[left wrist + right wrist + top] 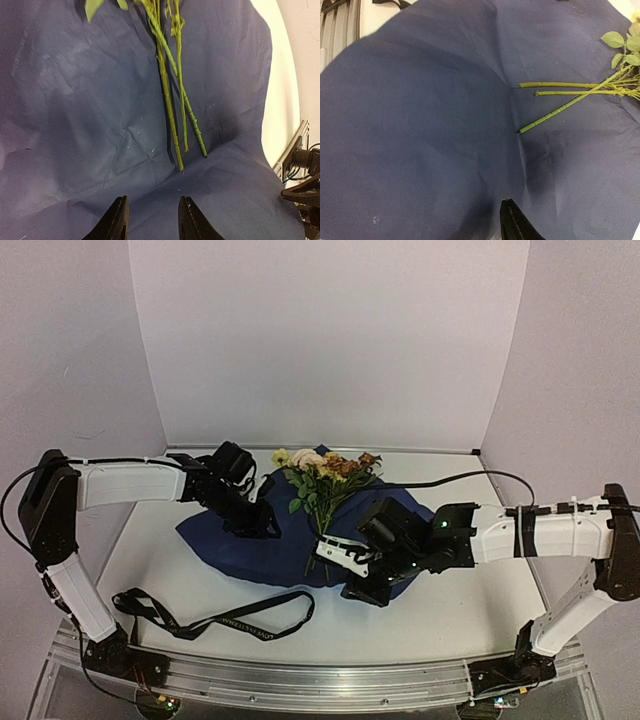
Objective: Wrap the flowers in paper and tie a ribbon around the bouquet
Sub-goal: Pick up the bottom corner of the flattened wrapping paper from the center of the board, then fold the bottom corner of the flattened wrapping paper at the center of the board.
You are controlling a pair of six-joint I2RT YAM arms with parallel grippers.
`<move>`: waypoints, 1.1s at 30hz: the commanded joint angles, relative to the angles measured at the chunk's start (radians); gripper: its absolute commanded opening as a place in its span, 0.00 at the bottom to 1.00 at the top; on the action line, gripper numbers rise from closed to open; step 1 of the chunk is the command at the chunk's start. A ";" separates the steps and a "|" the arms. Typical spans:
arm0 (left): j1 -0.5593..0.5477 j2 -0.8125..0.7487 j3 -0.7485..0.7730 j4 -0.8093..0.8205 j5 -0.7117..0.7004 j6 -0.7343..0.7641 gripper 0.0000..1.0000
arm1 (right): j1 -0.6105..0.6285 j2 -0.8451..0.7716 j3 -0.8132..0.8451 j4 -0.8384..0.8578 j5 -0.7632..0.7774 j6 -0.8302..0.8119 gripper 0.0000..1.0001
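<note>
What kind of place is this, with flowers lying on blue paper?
Probably a robotics lab test cell: plain white panels enclose the table on three sides, and the left arm and right arm are mounted on an aluminium rail at its near edge.

We see left arm (130, 482) stretched inward from a raised elbow, wrist dipped. Left gripper (152, 222) points down, jaws partly apart with a clear gap. Right arm (545, 530) reaches inward too, right gripper (345, 568) low. Only one finger (512, 225) shows in its wrist view, so spread unclear.
</note>
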 commanded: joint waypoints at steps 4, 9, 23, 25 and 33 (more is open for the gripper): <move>-0.006 0.056 -0.058 0.057 0.126 -0.019 0.34 | 0.027 0.038 0.058 -0.047 -0.025 0.000 0.26; -0.013 0.081 -0.119 0.047 0.107 -0.033 0.31 | 0.033 0.045 0.077 -0.067 -0.009 -0.023 0.22; -0.025 0.083 -0.155 0.017 0.000 -0.045 0.26 | 0.037 0.089 0.175 -0.138 0.071 -0.107 0.00; -0.025 0.066 -0.123 -0.006 -0.038 -0.042 0.31 | 0.034 0.106 0.204 -0.147 0.090 -0.136 0.00; 0.001 -0.051 0.000 -0.047 -0.193 -0.047 0.50 | -0.056 0.197 0.333 -0.194 0.063 -0.182 0.00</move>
